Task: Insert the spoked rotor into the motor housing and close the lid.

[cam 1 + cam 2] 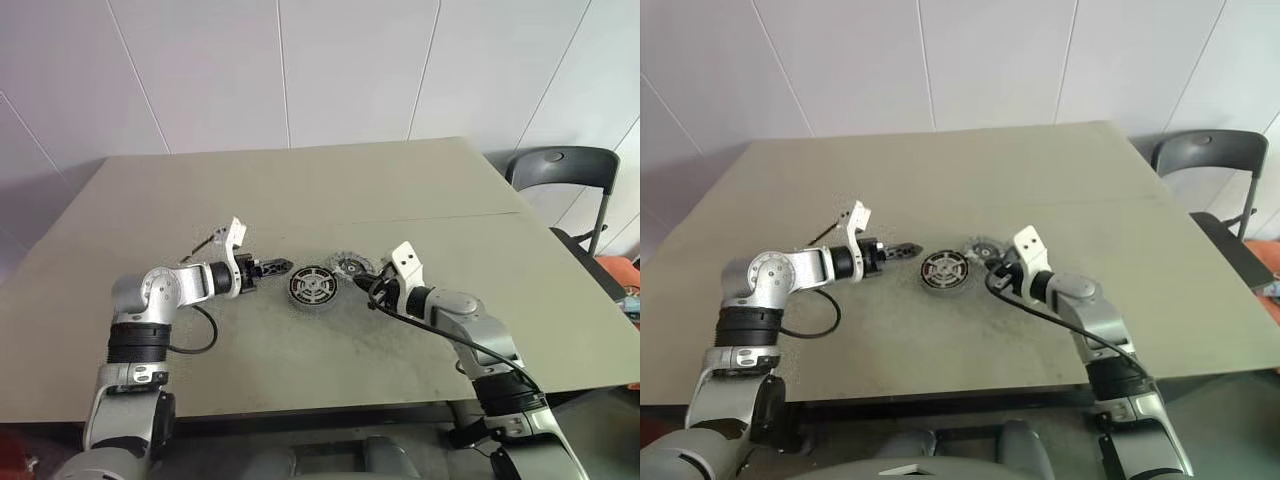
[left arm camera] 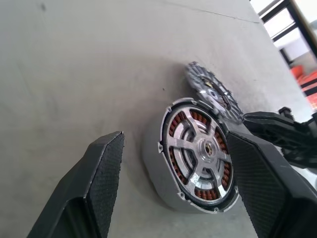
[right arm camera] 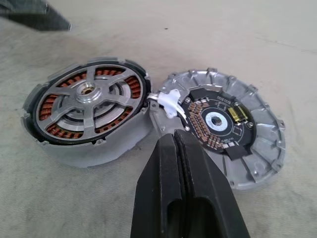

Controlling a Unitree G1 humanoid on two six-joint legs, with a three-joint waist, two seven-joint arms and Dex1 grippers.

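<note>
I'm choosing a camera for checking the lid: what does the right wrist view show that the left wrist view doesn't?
Right wrist view alone: the lid's circuit-board face with its white connector, and the right end effector shut in front of it. Left wrist view alone: the left end effector open, its fingers either side of the motor housing; the lid appears at a slant behind. Both: the spoked rotor seated in the housing over copper windings, lid beside it on the table.
</note>
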